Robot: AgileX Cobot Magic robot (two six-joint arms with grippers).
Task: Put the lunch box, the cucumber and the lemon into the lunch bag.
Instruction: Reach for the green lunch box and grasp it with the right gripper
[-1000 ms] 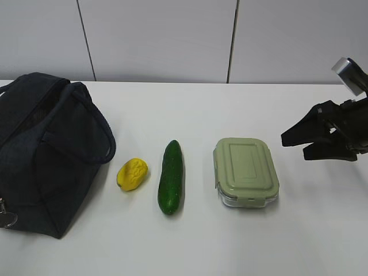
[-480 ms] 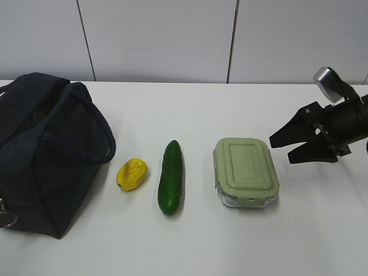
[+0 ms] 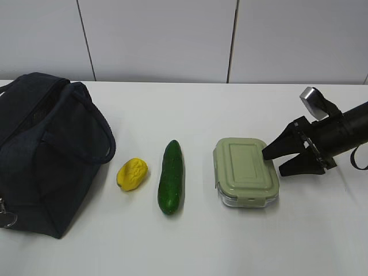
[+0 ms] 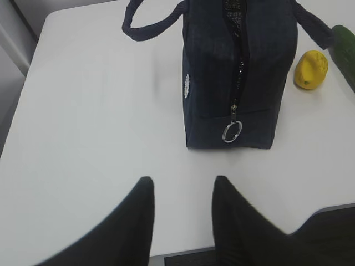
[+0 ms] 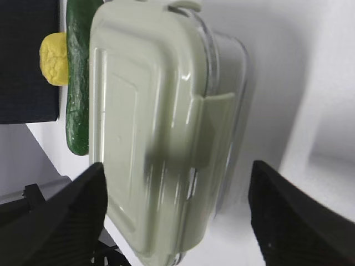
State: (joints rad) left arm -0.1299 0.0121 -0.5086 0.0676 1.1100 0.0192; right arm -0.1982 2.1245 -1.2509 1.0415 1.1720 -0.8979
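On the white table (image 3: 190,247) the bag (image 3: 46,152) sits far left, zip partly open, ring pull (image 4: 232,131) hanging at its end. Lemon (image 3: 132,173), cucumber (image 3: 171,176) and box (image 3: 246,171) lie in a row to its right, apart. Right gripper (image 3: 275,160) is spread wide at the box's right edge, holding nothing. Left gripper (image 4: 182,208) is partly open, empty, near the bag's end.
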